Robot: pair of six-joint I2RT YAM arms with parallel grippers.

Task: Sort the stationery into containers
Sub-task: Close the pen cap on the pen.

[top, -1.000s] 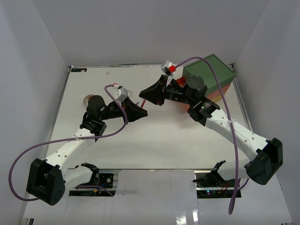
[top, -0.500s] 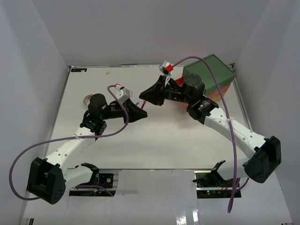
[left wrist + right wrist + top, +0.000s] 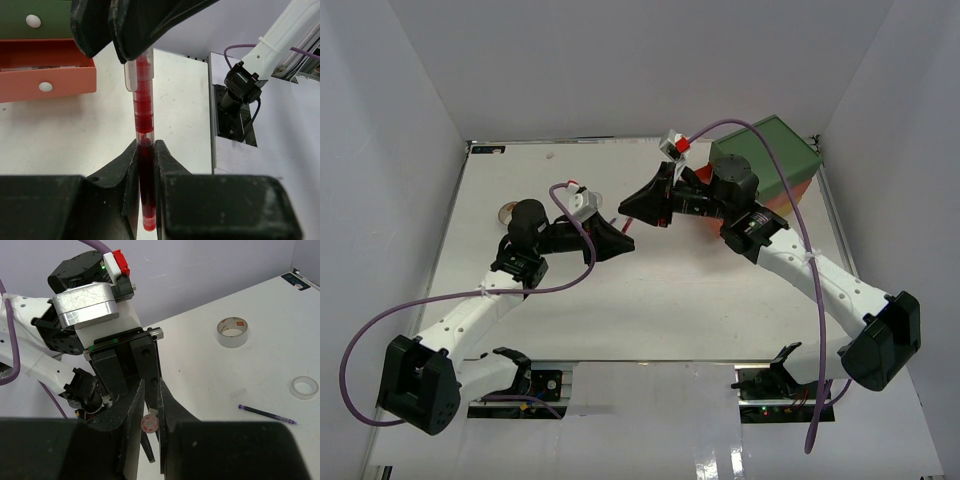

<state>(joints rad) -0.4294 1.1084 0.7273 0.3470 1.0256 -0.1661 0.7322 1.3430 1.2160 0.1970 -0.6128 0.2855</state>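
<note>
— Where is the red pen [image 3: 144,125]?

— In mid-air, over the middle of the tabletop [image 3: 670,300], held at both ends. In the left wrist view it runs straight up the centre of the frame. The left fingers [image 3: 120,172] are clenched on its lower part at the bottom edge. The right fingers [image 3: 155,20] are clamped over its top end at the upper edge.

— Does the right wrist view agree?

— Yes. There the pen shows end-on, a small round red tip low in the centre, pinched between the two dark fingers. The other arm's wrist fills the upper left of that frame.

— And from above?

— The two arms meet nose to nose just left of centre. Only a sliver of red shows between them, which I take to be the pen, though it is too small to be sure.

— Where is the chest [image 3: 765,150]?

— At the upper right of the top view, against the far edge, just behind the right arm. In the left wrist view its orange-red drawer [image 3: 47,75] stands out ahead of the green drawer [image 3: 35,20] at the upper left. Each drawer has a white knob [image 3: 45,86].

— Anything else lying about?

— In the right wrist view, a beige roll [image 3: 233,332] lies at the upper right. A clear roll [image 3: 304,386] lies at the right edge, and a thin dark pen [image 3: 267,414] sits just below it. All three lie flat on the tabletop, apart from one another.
</note>
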